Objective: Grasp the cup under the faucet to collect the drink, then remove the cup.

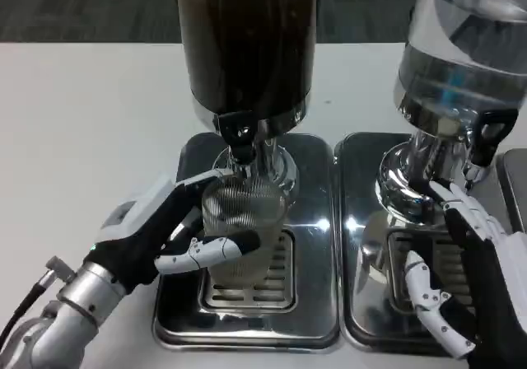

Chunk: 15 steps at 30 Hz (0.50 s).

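A clear ribbed cup [245,231] stands on the drip grate of the left steel tray [317,303], directly under the black faucet [239,135] of the dark drink dispenser [247,39]. My left hand [165,233] wraps around the cup from the left, fingers across its front and back. My right hand [461,291] hovers over the right tray [362,245] with fingers spread and nothing in it, below the black faucet [490,130] of the clear dispenser [465,48].
Both dispensers rise on chrome pedestals at the back of their trays. White table surface [82,130] lies open to the left and behind. The edge of another tray [515,179] shows at the far right.
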Each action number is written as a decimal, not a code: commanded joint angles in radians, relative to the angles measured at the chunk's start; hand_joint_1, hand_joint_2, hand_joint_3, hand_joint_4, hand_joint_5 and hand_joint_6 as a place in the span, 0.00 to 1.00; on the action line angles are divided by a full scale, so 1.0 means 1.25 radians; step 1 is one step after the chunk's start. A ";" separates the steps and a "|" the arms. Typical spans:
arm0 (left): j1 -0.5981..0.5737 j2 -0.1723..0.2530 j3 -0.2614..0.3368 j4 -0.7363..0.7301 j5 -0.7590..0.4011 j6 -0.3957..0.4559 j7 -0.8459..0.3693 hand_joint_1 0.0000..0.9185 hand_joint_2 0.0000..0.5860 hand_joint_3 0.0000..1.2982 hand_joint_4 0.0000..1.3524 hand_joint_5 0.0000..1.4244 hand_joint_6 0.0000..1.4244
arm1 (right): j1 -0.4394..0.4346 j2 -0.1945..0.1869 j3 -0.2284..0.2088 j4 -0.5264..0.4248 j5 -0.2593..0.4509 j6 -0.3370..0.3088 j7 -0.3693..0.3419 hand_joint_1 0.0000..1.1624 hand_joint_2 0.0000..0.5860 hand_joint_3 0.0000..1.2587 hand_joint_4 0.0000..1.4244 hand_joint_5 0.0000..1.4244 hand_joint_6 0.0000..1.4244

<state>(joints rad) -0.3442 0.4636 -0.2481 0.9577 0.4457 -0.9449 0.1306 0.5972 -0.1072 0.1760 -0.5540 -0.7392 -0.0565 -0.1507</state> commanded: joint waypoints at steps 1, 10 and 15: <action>0.010 0.023 -0.003 -0.028 0.018 -0.016 0.000 0.10 0.32 0.24 0.24 0.34 0.35 | -0.003 0.003 0.007 0.008 0.001 0.007 -0.002 0.37 1.00 0.16 0.07 0.06 0.04; 0.033 0.041 0.011 -0.053 0.011 -0.009 0.003 0.09 0.29 0.24 0.25 0.36 0.37 | 0.003 0.001 0.014 0.005 -0.002 0.008 -0.003 0.37 1.00 0.16 0.07 0.06 0.04; 0.049 0.045 0.015 -0.070 0.010 -0.001 0.003 0.07 0.27 0.24 0.23 0.32 0.34 | 0.009 -0.002 0.010 -0.001 0.003 0.009 0.001 0.37 1.00 0.16 0.07 0.06 0.04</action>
<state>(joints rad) -0.2957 0.5069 -0.2449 0.8921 0.4639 -0.9477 0.1307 0.5984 -0.1074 0.1925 -0.5493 -0.7393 -0.0532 -0.1507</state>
